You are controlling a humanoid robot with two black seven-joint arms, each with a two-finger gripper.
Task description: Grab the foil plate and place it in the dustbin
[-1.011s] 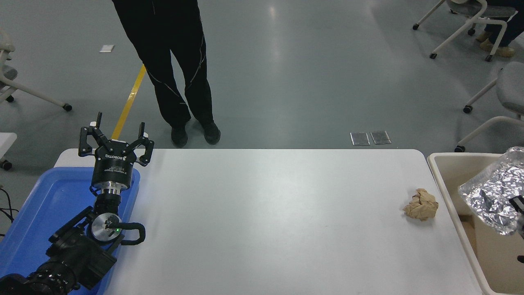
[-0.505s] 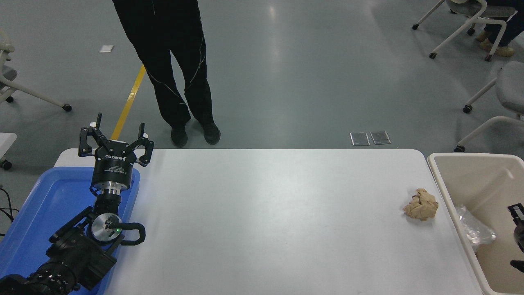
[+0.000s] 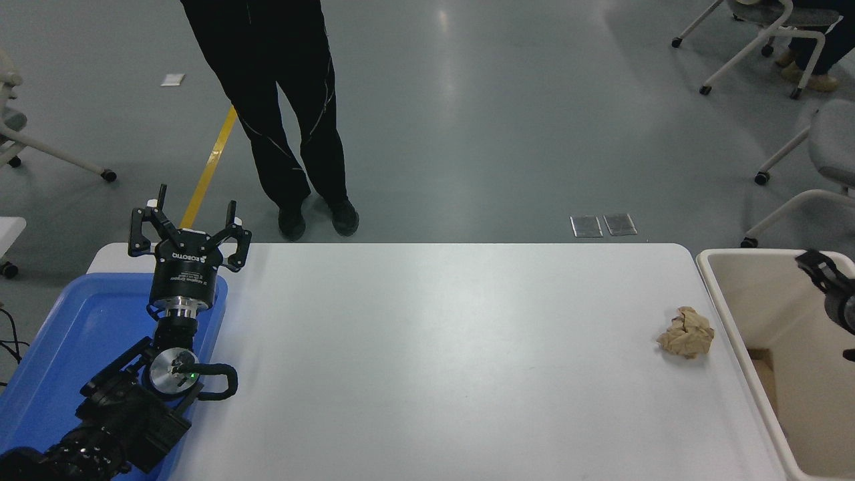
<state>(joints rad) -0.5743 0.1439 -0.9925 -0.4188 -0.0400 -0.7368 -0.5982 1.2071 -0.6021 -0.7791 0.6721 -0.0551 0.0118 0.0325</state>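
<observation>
The beige dustbin point(image 3: 718, 294) stands off the table's right end, cut by the picture's right edge. The foil plate does not show in this frame; the visible part of the bin's inside shows only beige walls and a brown patch low down. My right gripper point(image 3: 820, 270) is over the dustbin near its far rim, mostly cut off by the right edge, with nothing visible in it. My left gripper point(image 3: 190, 224) is open and empty, parked at the lower left over the blue tray point(image 3: 80, 321).
A crumpled brown paper ball point(image 3: 687, 333) lies on the white table point(image 3: 434, 347) close to the dustbin's left wall. A person in black trousers point(image 3: 287, 120) stands at the table's far side. Wheeled chairs point(image 3: 811, 167) stand at the far right.
One second ago my right gripper held the foil plate over the dustbin. Half a second ago the plate lay down inside the bin. Now it is out of sight and the gripper has moved up and away.
</observation>
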